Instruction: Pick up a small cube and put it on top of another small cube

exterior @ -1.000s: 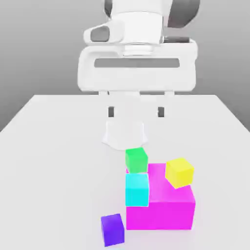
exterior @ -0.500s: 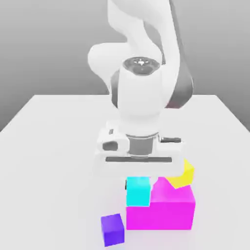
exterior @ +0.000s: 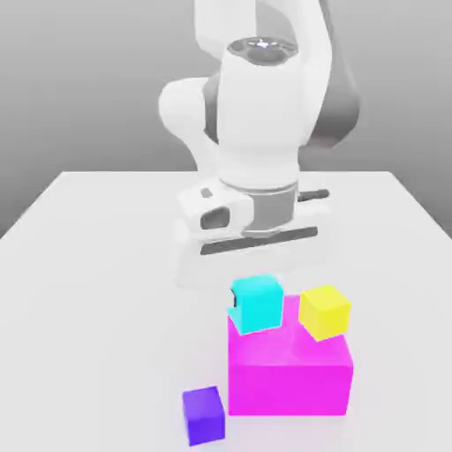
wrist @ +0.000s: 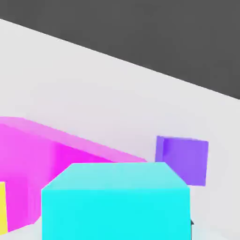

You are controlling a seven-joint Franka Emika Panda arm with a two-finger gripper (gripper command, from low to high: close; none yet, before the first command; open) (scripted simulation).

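My gripper (exterior: 255,293) is shut on a small cyan cube (exterior: 258,305), which hangs slightly tilted above the front left part of a big magenta block (exterior: 291,375). A dark fingertip (exterior: 232,305) shows at the cube's left side. On the magenta block's right side rests a small yellow cube (exterior: 325,312). A small purple cube (exterior: 204,414) stands on the table in front of the block's left corner. In the hand view the cyan cube (wrist: 115,201) sits close up, with the purple cube (wrist: 183,160) and the magenta block (wrist: 42,154) beyond it.
The white table (exterior: 97,282) stretches wide to the exterior view's left and behind the arm. The arm's white hand (exterior: 247,234) hangs low over the block's rear edge. A sliver of the yellow cube (wrist: 2,208) shows in the hand view.
The hand came down over the cubes, closed on the cyan cube that stood on the magenta block's front left corner, and has lifted it to above the block's top.
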